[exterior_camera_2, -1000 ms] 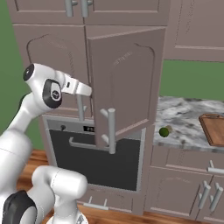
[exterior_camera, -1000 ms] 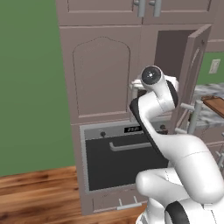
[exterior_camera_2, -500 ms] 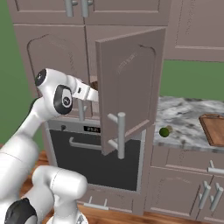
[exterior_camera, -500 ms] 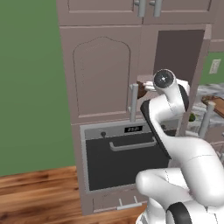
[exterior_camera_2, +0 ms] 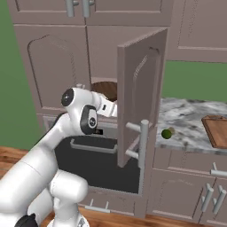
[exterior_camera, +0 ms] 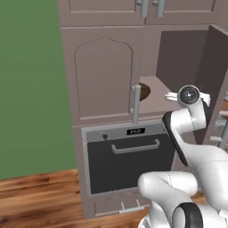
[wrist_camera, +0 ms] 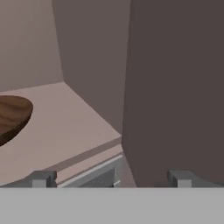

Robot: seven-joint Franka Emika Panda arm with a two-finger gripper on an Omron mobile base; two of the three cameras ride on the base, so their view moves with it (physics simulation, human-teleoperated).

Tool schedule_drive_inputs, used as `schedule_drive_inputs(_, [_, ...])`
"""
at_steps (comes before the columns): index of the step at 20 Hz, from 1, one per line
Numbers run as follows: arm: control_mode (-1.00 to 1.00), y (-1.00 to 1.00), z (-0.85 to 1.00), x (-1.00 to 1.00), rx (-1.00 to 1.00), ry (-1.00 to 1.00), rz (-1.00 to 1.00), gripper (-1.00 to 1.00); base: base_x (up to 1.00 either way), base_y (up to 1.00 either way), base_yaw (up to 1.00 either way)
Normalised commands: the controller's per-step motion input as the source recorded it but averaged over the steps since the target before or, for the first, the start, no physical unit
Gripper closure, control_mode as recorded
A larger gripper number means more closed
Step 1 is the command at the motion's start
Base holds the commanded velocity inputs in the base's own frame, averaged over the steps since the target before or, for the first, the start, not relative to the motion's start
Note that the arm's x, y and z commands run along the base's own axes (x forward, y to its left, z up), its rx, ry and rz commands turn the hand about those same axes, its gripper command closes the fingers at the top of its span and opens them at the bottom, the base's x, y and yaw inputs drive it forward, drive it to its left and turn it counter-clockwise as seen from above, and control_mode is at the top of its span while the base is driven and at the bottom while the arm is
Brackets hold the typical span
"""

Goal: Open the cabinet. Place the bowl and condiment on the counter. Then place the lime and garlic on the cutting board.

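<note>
The cabinet's right door [exterior_camera_2: 138,84] stands swung out, its grey bar handle [exterior_camera_2: 144,142] facing the room. Inside on the shelf lies the dark-brown wooden bowl [exterior_camera: 144,91] [exterior_camera_2: 105,88] [wrist_camera: 13,114]. My gripper [wrist_camera: 111,179] [exterior_camera: 169,95] is open and empty at the front edge of that shelf, with the bowl to its left and the door's inner face [wrist_camera: 175,87] close on its right. On the marble counter [exterior_camera_2: 190,116] rests the lime [exterior_camera_2: 166,134]; the garlic is too small to tell. The cutting board [exterior_camera_2: 217,131] lies at the right edge. The condiment is hidden.
The cabinet's left arched door [exterior_camera: 102,75] is closed, its handle [exterior_camera: 136,103] just left of the opening. A dark oven [exterior_camera: 129,160] with a bar handle sits below the shelf. Wall cabinets [exterior_camera_2: 80,9] hang overhead. Wooden floor [exterior_camera: 40,191] lies in front.
The right cabinet door has swung wider open. My hand has moved to the right along with the opening door. The jaws stayed open.
</note>
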Motion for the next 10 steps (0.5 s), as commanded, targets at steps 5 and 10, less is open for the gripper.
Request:
schedule_drive_inputs(5, [-1.00, -0.69, -0.19, 0.00, 0.00, -0.04, 0.00, -1.00, 0.00, 0.00, 0.00])
schedule_drive_inputs(10, [-1.00, -0.65, -0.04, 0.00, 0.00, -0.04, 0.00, -1.00, 0.00, 0.00, 0.00])
